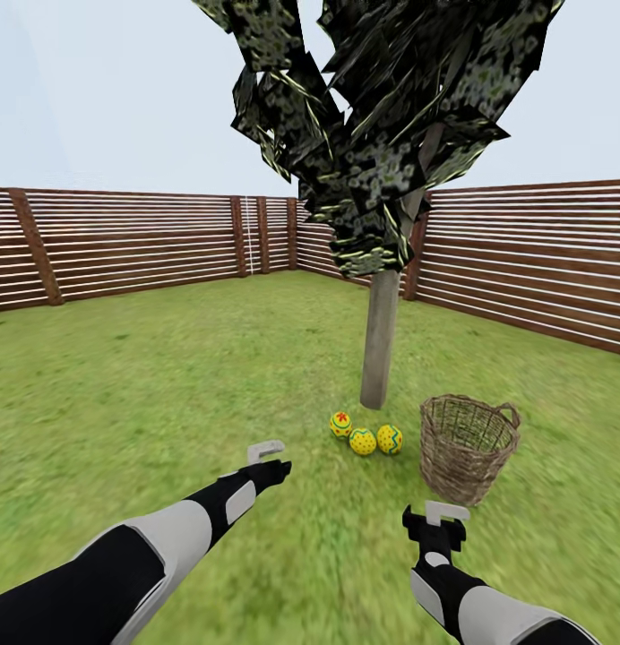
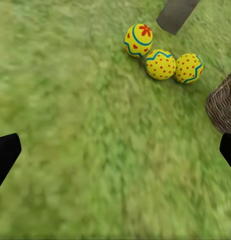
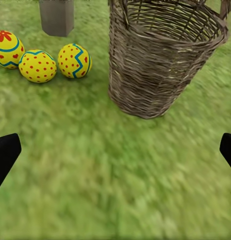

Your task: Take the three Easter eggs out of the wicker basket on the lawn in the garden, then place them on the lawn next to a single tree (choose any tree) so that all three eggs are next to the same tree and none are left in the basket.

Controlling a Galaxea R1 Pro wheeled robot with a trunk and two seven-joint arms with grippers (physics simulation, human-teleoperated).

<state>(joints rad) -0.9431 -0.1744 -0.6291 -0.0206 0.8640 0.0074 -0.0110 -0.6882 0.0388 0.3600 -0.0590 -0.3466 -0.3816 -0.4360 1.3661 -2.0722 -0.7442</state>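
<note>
Both arms' jaws hang spread and empty, three Easter eggs ahead between tree and wicker basket.

3 yellow eggs on grass by tree.

Three Easter eggs clustered on the lawn at the tree base. Wicker basket just beside, upright.

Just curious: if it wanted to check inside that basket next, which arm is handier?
The right gripper, probably. It hangs just before the wicker basket; the left gripper sits farther off, to the left of the three Easter eggs.
</note>
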